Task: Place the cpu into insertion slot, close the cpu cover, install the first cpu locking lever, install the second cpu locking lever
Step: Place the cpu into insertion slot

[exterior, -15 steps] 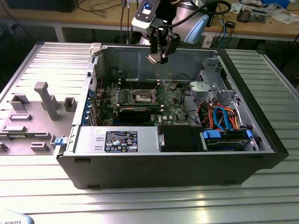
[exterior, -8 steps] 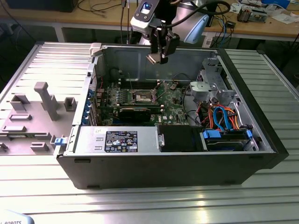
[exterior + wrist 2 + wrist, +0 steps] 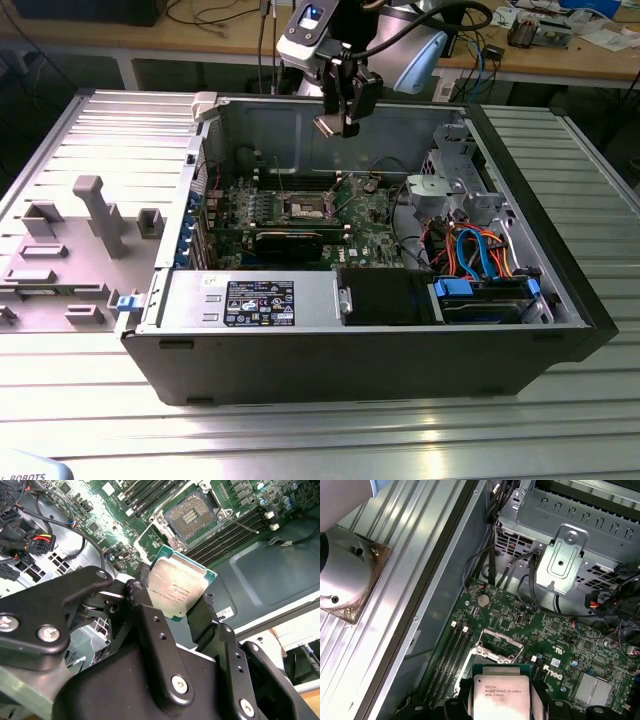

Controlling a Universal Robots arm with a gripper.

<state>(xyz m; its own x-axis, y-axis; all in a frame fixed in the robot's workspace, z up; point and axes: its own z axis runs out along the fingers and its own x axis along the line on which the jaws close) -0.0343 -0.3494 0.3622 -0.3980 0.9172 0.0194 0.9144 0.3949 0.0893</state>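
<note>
My gripper (image 3: 338,120) hangs above the open computer case, just inside its back wall, shut on the cpu (image 3: 331,125). Both wrist views show the cpu (image 3: 177,589) (image 3: 502,694) as a flat silver-grey square pinched by its edges between the black fingers (image 3: 144,605). Well below it lies the insertion slot (image 3: 305,208), a dark square socket with a gold contact field (image 3: 189,514) and nothing in it. In the first wrist view the cpu covers part of the slot (image 3: 495,647). A silver metal frame (image 3: 159,522) rims the socket; I cannot tell how the cpu cover stands.
The case (image 3: 560,330) lies on its side on a slatted metal table. Long memory slots (image 3: 235,532) flank the socket, and a black graphics card (image 3: 290,240) lies in front of it. A drive cage (image 3: 570,555) and cable bundles (image 3: 475,255) fill the exterior view's right side.
</note>
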